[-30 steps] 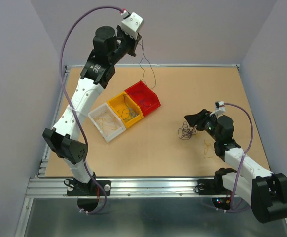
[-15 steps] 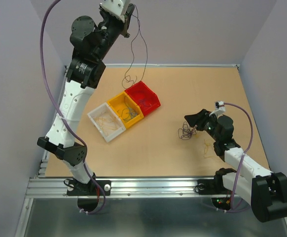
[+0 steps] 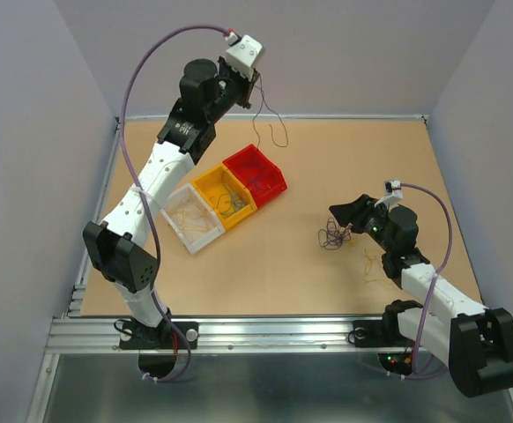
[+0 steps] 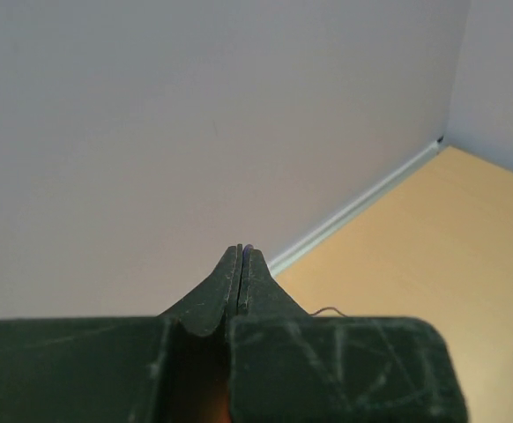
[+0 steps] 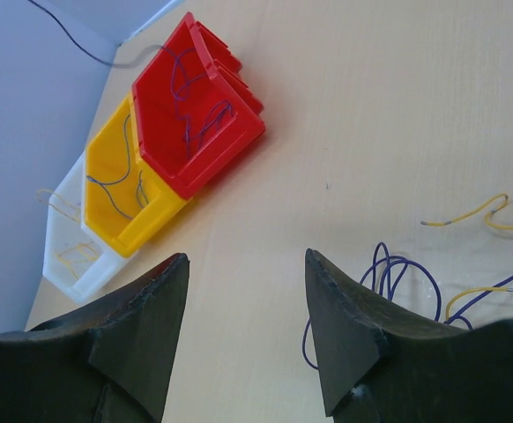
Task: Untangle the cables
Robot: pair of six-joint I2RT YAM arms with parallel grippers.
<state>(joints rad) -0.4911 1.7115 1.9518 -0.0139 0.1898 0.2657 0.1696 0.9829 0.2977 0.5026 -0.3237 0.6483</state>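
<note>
My left gripper (image 3: 255,91) is raised high near the back wall, shut on a thin dark cable (image 3: 285,130) that dangles above the table behind the bins. In the left wrist view the jaws (image 4: 241,250) are pressed together with a purple sliver at the tips, and a bit of the cable (image 4: 328,310) curls out below. My right gripper (image 3: 342,218) stands open low over the table, just beside a clump of dark and purple cables (image 3: 330,236). In the right wrist view purple loops (image 5: 397,271) lie by the right finger, with nothing between the jaws (image 5: 248,257). Yellowish cables (image 5: 479,211) lie further right.
Three small bins stand in a diagonal row left of centre: red (image 3: 255,179), yellow (image 3: 224,198) and white (image 3: 190,218), each with thin wires inside. A yellowish wire (image 3: 373,264) lies on the table beside the right arm. Walls close the table on three sides.
The left arm swung up and then back down and to the right with its cable, whose loose end has shifted from above the red bin toward the back. The right arm has not moved.
</note>
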